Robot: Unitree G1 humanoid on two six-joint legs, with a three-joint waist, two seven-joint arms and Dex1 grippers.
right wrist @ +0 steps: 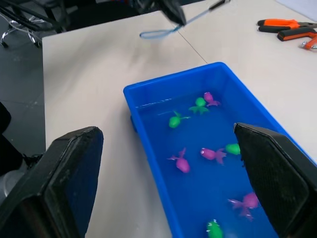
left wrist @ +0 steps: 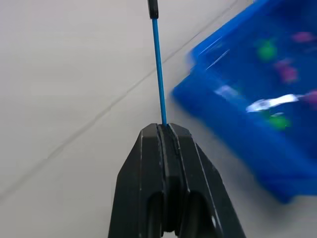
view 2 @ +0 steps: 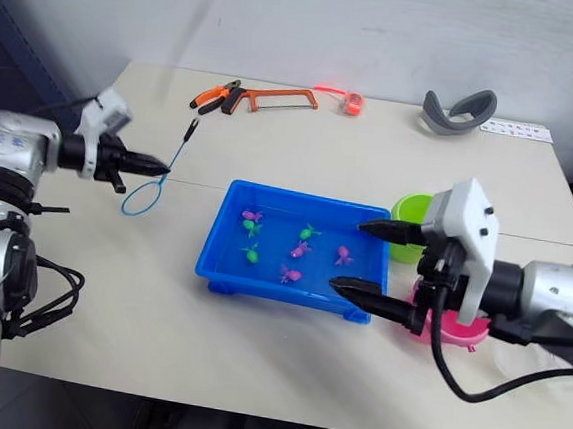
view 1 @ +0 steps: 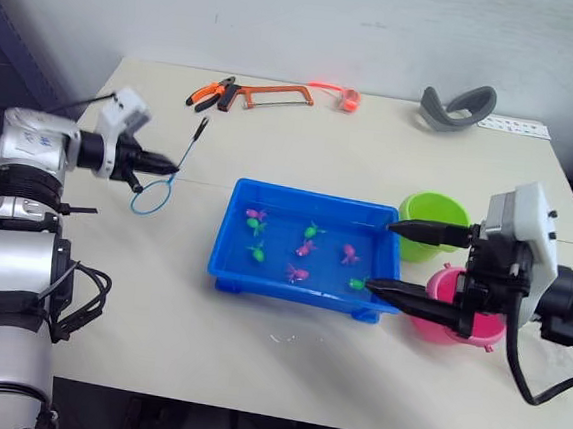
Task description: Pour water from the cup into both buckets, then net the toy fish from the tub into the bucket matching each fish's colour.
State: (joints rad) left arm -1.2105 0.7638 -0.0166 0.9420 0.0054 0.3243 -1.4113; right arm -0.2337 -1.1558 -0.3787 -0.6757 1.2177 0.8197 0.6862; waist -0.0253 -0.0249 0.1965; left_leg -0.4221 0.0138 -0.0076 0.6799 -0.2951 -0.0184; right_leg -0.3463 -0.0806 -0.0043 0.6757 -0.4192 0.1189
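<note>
Net (view 1: 154,195): handle pinched in left gripper (view 1: 170,168), long axis 1-to-7 o'clock; tub (view 1: 227,231) at its 4 o'clock. Right gripper (view 1: 391,255) gapes wide.

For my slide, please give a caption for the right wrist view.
Open right pincer above the blue tub, pink and green toy fish in the water.
</note>
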